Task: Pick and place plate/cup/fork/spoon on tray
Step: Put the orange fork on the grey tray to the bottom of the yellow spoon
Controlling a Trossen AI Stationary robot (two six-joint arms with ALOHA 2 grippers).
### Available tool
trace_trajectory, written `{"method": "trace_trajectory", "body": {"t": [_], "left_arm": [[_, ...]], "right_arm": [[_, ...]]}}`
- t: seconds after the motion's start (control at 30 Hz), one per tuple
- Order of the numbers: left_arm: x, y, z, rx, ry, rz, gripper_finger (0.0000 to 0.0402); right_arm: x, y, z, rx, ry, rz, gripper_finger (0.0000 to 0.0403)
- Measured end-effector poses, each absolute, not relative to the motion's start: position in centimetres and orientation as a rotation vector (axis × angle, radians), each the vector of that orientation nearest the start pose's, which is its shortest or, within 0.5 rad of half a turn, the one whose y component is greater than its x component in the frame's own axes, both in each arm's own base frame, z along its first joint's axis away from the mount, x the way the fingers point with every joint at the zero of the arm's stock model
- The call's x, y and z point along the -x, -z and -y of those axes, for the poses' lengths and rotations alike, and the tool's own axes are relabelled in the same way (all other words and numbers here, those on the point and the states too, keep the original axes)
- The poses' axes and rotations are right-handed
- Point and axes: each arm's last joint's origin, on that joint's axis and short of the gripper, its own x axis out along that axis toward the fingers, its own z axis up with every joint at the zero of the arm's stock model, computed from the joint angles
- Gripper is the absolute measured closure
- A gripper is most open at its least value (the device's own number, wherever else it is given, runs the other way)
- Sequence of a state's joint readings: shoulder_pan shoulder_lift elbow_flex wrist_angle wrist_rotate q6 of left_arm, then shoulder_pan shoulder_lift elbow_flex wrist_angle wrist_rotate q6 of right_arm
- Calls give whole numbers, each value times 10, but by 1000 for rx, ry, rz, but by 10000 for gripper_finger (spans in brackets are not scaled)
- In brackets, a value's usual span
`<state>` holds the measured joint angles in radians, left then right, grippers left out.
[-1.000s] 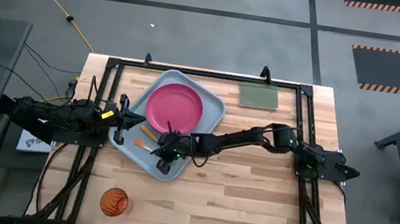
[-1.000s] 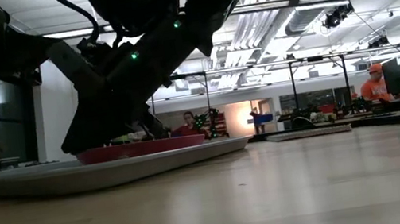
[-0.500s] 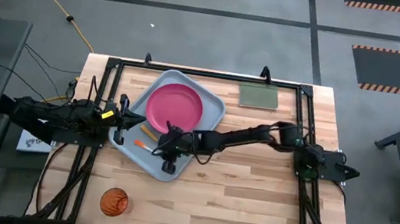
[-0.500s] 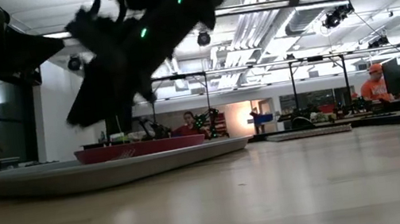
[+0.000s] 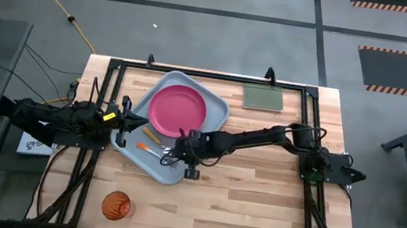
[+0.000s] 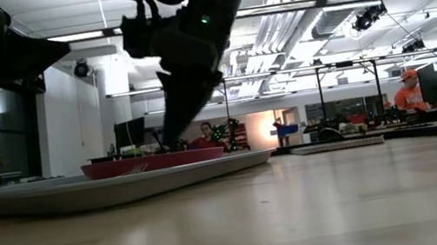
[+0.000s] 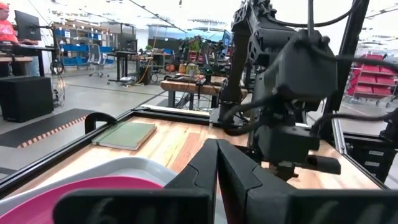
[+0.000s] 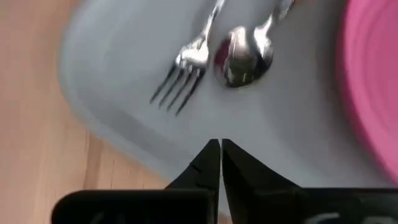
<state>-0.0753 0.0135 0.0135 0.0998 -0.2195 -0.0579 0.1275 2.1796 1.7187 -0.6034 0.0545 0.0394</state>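
The grey-blue tray (image 5: 213, 104) lies slantwise on the table's left half. On it rest the pink plate (image 5: 178, 108), the spoon (image 8: 243, 57) and the fork (image 8: 185, 67). Fork and spoon lie side by side on the tray floor, near its near-left side (image 5: 149, 143). The orange cup (image 5: 116, 206) stands upright on the bare table near the front left. My right gripper (image 8: 218, 154) is shut and empty. It hangs above the tray's near corner (image 5: 176, 160), slanting down. My left gripper (image 7: 216, 163) waits shut at the tray's left edge (image 5: 127, 116).
A flat green pad (image 5: 262, 98) lies at the back right of the table. A black frame (image 5: 307, 135) runs round the tabletop. Bare wood stretches from the tray toward the near and right edges.
My right gripper has risen off the tray floor near the fork and spoon. It has drawn back a little toward the table's right edge and tipped to a steeper downward slant. Fork, spoon and plate lie still on the tray.
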Motion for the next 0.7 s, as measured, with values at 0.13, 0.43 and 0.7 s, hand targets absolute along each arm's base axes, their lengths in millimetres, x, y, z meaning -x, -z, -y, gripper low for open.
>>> {"method": "trace_trajectory", "body": {"t": [0.13,0.43,0.7], "left_arm": [[-97,-177,1,72,-141,103,398],[-97,-177,1,73,-141,103,398],[-97,-177,1,73,-142,102,398]], "right_arm": [[-463,-182,-65,86,-135,-1020,401],[-464,-178,-74,47,-259,-1019,402],[-468,-165,-75,51,-258,-1026,403]]}}
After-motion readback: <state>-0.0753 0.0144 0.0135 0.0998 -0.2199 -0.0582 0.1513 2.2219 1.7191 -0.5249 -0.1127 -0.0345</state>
